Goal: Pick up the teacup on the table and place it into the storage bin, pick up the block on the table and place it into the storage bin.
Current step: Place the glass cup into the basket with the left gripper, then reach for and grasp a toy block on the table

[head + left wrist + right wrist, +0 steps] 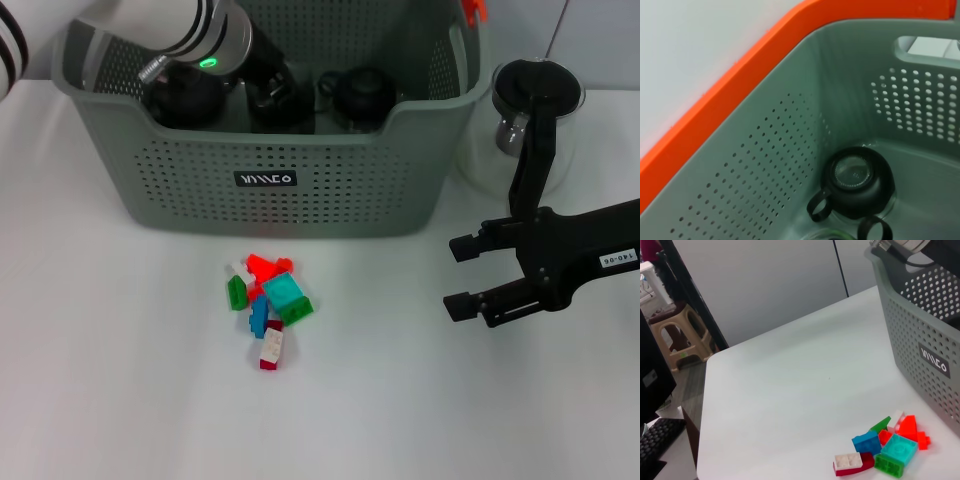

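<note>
The storage bin (pixel 270 130) stands at the far side of the bench (pixel 120 380), and everything else is best placed from it. The left arm reaches down over its far-left corner, with the left pincer (pixel 262 85) sunk inside among dark shapes; whether its fingers are open or closed cannot be told from any view. The left wrist view looks down the perforated wall onto a black teacup (pixel 856 181) resting on the bin floor with its handle turned toward the wall — so the cup part of the task looks done, or nearly so.

The blocks (pixel 266 308) lie in a small loose heap on the bench just in front of the bin's labelled front wall, a little left of its middle. A red-and-white one sits at the near end of the heap, a teal one beside a green one toward the bin.

The right pincer (pixel 462 276) hovers over the bench off the bin's front-right corner, fingers spread and empty, tips pointing toward the heap. That is the relation the next move likely turns on — the blocks lie straight ahead of the open right pincer, to its left and well apart from it, while the left arm is occupied inside the bin. The right arm is plainly the nearer and freer one. A glass pitcher (pixel 535 100) stands beside the bin's right wall, behind that arm.
</note>
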`<state>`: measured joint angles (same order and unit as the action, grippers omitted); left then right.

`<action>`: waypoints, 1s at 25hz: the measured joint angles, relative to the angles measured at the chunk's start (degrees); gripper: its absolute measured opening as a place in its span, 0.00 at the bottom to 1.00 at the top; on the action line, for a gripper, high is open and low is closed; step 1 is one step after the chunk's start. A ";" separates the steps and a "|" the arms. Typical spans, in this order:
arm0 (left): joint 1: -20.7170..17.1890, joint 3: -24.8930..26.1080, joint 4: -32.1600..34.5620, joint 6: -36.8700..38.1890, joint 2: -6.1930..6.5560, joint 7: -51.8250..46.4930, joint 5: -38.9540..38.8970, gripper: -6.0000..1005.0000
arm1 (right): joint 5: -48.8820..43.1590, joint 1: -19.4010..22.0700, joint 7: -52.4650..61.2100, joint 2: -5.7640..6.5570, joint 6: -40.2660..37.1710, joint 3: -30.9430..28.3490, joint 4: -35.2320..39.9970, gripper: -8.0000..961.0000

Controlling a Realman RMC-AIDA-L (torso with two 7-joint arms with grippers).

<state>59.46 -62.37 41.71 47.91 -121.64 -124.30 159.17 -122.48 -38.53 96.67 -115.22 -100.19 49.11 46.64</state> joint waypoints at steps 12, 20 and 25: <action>-13.33 0.63 34.95 17.70 -2.50 -5.67 -1.58 0.83 | 0.24 -0.08 -0.41 0.77 0.03 -0.17 0.21 0.95; -25.64 0.74 55.90 30.83 -2.59 -6.56 -18.02 0.87 | -0.07 -0.15 -1.20 1.51 0.05 -0.17 0.21 0.95; -30.75 0.77 64.40 39.29 -2.81 -7.37 -25.01 0.86 | -0.08 -0.06 -1.25 2.20 -0.35 -0.16 0.21 0.95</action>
<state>28.71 -61.60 106.11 87.21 -124.46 -131.68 134.16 -122.56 -38.59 95.42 -113.02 -100.54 48.96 46.85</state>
